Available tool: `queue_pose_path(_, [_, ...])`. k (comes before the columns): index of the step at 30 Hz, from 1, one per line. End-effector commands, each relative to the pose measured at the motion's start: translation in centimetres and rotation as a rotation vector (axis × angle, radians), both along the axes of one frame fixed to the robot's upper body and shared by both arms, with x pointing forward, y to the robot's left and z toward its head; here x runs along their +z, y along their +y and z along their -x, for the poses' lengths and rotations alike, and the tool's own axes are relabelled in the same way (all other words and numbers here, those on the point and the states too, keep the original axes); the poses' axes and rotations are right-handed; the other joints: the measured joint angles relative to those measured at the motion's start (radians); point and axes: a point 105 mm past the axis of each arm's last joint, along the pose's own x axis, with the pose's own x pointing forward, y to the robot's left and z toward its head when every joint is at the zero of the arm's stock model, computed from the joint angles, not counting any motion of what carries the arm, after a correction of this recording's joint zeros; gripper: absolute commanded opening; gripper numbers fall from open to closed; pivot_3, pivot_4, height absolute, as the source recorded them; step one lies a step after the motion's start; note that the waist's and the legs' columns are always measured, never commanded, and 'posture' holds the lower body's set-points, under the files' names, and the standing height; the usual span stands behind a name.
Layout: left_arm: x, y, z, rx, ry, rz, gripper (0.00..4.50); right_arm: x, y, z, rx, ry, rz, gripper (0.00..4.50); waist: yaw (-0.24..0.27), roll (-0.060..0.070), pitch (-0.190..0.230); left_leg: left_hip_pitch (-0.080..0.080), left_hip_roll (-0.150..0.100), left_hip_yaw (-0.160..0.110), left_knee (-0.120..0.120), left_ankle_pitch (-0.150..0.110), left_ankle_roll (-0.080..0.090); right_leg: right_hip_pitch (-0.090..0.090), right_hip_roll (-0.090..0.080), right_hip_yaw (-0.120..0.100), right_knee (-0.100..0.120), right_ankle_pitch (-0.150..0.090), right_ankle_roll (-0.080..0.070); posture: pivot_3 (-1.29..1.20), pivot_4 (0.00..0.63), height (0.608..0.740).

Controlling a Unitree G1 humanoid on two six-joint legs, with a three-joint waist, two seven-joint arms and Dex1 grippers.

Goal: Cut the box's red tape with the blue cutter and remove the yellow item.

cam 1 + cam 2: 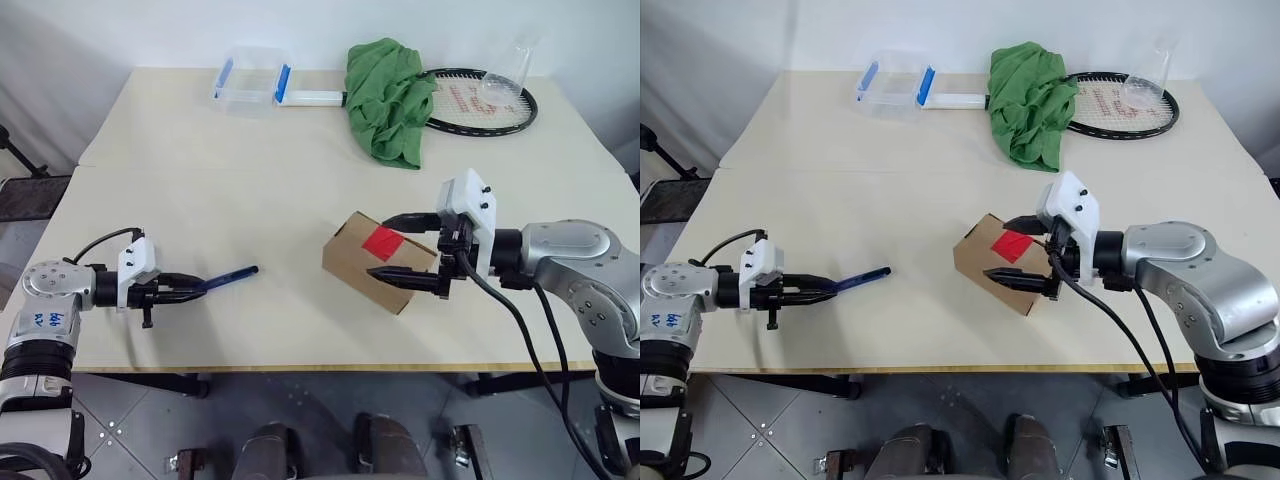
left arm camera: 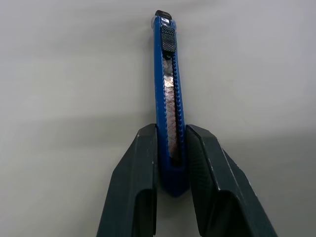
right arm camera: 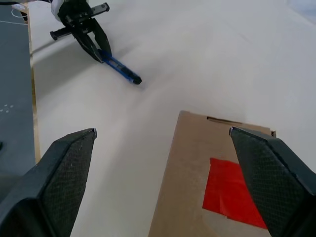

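Observation:
The box (image 1: pixel 358 268), a brown carton, lies tilted on the table right of centre, with the red tape (image 1: pixel 383 242) across its top seam. My right gripper (image 1: pixel 402 247) is open and hovers above the box's right end. The right wrist view has the box (image 3: pixel 187 163) and tape (image 3: pixel 232 192) between the spread fingers. At the near left, my left gripper (image 1: pixel 190 287) is shut on the rear end of the blue cutter (image 1: pixel 232 277), which lies on the table pointing toward the box. The cutter (image 2: pixel 167 74) sits pinched between both fingers. The yellow item is hidden.
At the far side stand a clear plastic container with blue clips (image 1: pixel 250 80), a crumpled green cloth (image 1: pixel 390 95), a racket (image 1: pixel 490 105) and a glass flask (image 1: pixel 505 72). Bare tabletop (image 1: pixel 290 200) lies between the cutter and the box.

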Motion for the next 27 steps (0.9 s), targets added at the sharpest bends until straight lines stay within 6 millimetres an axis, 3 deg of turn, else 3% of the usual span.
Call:
queue_pose_path(1, [-1.6,-0.5,1.9,-0.082,0.089,-0.05,0.92,1.1,1.3,0.7,0.058,-0.059,-0.009,4.5,-0.002,0.0,0.0,0.0,0.0,0.0,0.0,0.0,0.0,0.0,0.0,0.0,0.0,0.0,0.0,0.0,0.15,0.74])
queue_pose_path(6, [-1.0,-1.1,2.3,-0.108,0.064,-0.061,0.29,1.4,2.3,1.1,0.098,-0.061,-0.025,4.5,0.0,0.0,0.0,0.0,0.002,0.0,0.0,0.0,0.0,0.0,0.0,0.0,0.0,0.0,0.0,0.0,0.15,0.74])
queue_pose_path(16, [-1.1,-3.0,4.1,-0.178,0.086,-0.061,0.29,0.9,4.1,1.6,0.176,-0.046,-0.014,4.5,0.0,0.0,0.0,0.0,0.002,0.0,0.0,0.0,0.0,0.0,-0.001,0.0,0.0,0.0,0.0,0.0,0.15,0.74])
queue_pose_path(22, [-1.7,-2.3,2.8,-0.099,0.097,-0.086,0.29,0.3,5.2,1.6,0.208,-0.033,-0.016,4.5,0.006,0.0,0.0,0.0,0.002,-0.001,0.0,0.0,0.0,0.0,-0.001,0.0,0.0,0.0,0.0,0.0,0.15,0.74])
queue_pose_path(27, [-1.5,-2.2,2.4,-0.075,0.112,-0.074,1.45,0.3,5.2,1.5,0.21,-0.034,-0.016,4.5,0.007,0.001,-0.001,0.0,0.001,-0.001,0.001,0.0,0.001,0.001,-0.001,0.001,0.0,0.0,0.0,0.0,0.15,0.74])
